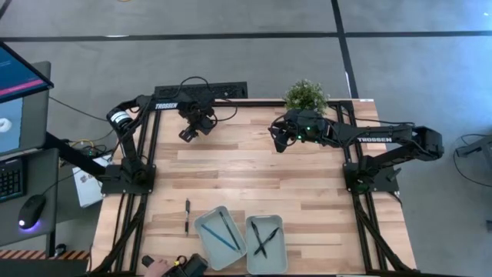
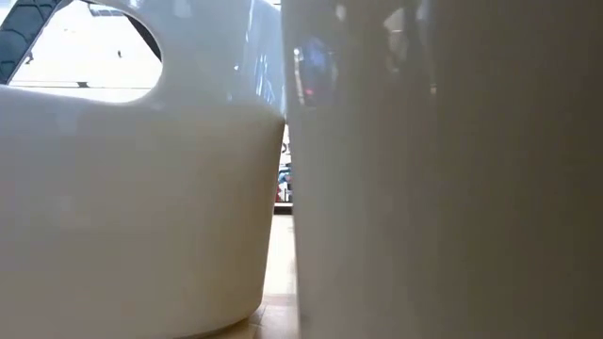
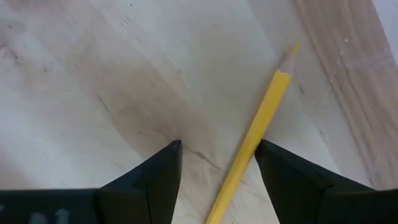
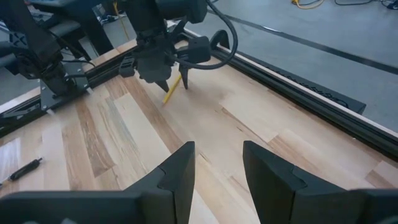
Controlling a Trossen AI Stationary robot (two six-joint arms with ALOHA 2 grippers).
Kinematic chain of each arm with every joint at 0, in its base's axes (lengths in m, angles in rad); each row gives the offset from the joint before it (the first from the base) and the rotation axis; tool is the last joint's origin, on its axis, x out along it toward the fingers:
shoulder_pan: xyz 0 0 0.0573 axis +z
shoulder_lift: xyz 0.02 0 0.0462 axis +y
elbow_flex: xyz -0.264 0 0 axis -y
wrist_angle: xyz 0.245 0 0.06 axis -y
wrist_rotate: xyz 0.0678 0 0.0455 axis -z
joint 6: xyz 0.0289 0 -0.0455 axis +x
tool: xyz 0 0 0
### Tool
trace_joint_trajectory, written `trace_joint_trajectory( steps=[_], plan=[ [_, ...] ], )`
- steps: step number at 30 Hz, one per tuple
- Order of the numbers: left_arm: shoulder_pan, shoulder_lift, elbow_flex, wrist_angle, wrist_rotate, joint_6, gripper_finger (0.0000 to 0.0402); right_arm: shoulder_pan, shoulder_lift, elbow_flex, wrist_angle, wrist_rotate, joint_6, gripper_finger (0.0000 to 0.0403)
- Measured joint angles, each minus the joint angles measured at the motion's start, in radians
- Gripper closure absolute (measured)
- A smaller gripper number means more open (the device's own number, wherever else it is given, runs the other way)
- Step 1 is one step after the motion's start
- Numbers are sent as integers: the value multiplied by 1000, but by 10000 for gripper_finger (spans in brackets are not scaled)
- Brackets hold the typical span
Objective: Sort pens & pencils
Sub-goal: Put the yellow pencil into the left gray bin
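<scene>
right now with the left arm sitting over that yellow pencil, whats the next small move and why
Probably close the left end effector on the yellow pencil. In the left wrist view the pencil lies on the wood between the two open fingers, nearer one of them, and is not yet gripped. The right end effector hangs open over bare table, apart from it.
</scene>
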Motion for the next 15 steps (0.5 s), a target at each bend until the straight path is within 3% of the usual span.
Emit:
trace_joint_trajectory(
  steps=[7,15],
  plan=[
    [1,2,-1,1,-1,-2,209,0,0,0,0,0,0,246],
    [1,2,-3,-5,-2,-5,288,0,0,0,0,0,0,246]
  ],
)
